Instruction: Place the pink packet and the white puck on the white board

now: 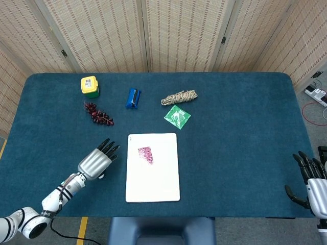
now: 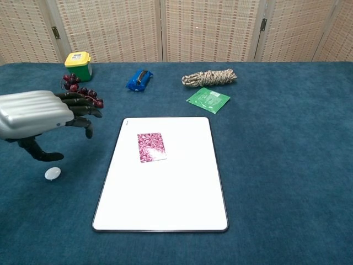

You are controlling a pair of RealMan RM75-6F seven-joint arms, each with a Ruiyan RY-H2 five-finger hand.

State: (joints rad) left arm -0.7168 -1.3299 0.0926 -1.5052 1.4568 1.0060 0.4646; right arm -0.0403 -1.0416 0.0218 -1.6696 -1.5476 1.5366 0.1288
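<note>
Both hands empty, left hand [image 2: 34,115] fingers spread above white puck [image 2: 52,173], pink packet [image 2: 151,147] on white board [image 2: 182,193]

Head view looks steeply down on the table [image 1: 240,153]; chest view faces it lower, nearer.

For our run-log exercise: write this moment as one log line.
pink packet: on white board | white puck: on table, off board | left hand: empty, above puck | right hand: idle
</note>
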